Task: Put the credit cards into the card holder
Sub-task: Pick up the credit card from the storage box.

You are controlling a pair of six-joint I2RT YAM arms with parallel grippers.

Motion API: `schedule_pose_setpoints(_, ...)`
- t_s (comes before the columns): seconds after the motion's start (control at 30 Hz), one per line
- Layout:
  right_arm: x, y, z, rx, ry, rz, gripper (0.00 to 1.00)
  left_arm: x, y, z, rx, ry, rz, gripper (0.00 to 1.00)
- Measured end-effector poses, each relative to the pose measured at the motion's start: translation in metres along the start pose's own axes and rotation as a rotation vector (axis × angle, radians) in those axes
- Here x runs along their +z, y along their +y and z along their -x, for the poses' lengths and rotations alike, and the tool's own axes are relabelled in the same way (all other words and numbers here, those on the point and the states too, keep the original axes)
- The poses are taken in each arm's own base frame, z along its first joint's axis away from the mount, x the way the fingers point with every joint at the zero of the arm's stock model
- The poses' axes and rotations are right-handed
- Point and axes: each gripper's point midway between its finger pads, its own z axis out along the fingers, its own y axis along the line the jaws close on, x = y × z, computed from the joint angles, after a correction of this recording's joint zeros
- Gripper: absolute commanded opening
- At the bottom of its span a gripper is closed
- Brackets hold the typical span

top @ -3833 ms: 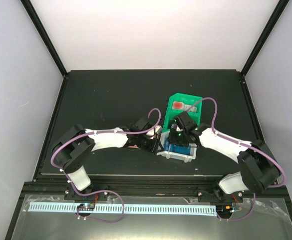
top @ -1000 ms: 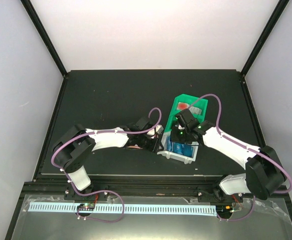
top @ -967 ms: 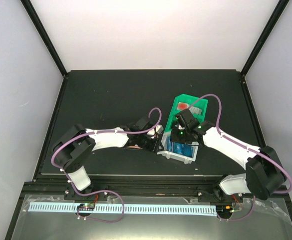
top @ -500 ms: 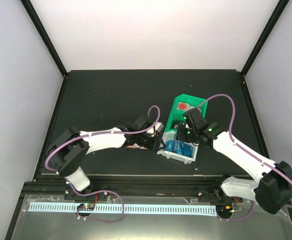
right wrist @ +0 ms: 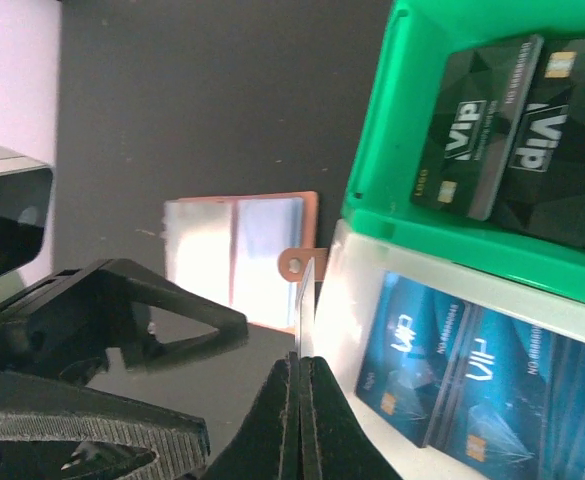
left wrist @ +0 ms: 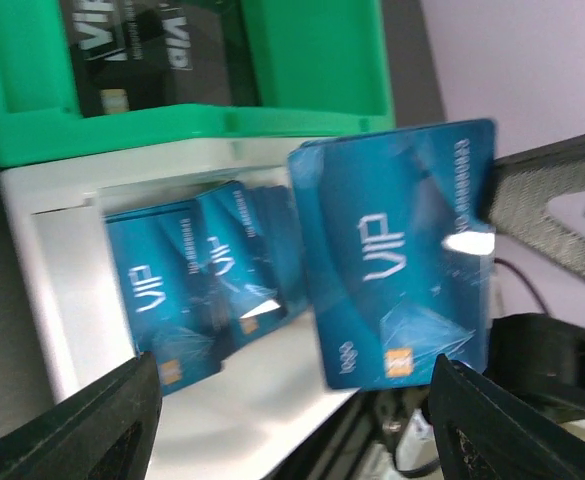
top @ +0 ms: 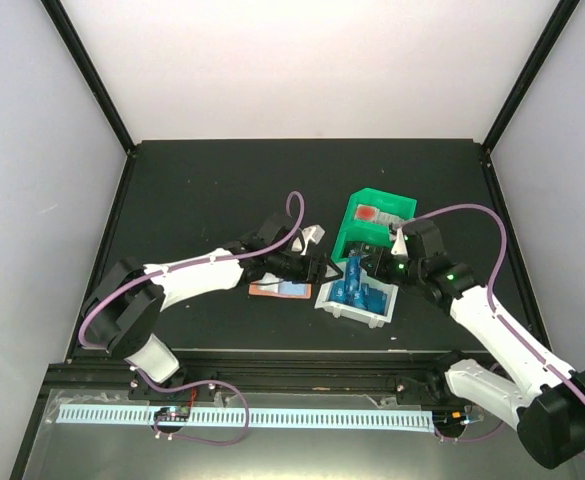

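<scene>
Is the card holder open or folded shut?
Open. The card holder lies spread flat, both pale inner pockets facing up.

From high over the near edge, looks steeply down across the whole table (top: 202,190), far off. From each wrist, looks close on the white bin (left wrist: 57,300) of credit cards (left wrist: 162,290) and the green bin (left wrist: 312,60), also seen small from overhead.
</scene>
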Motion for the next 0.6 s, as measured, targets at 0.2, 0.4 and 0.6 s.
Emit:
schedule_pose_setpoints(0.2, -0.004, 0.015, 0.001, 0.036, -0.001, 0.137, 0.01, -0.001, -0.024, 0.002, -0.064, 0.024, -0.123, 0.75)
schedule_pose_setpoints(0.4, -0.007, 0.026, 0.001, 0.057, 0.002, 0.231, 0.01, 0.003, -0.036, 0.003, -0.114, 0.053, -0.205, 0.59)
schedule_pose_setpoints(0.6, -0.009, 0.031, 0.005, 0.069, -0.009, 0.274, 0.14, 0.002, -0.040, 0.005, -0.144, 0.052, -0.231, 0.17)
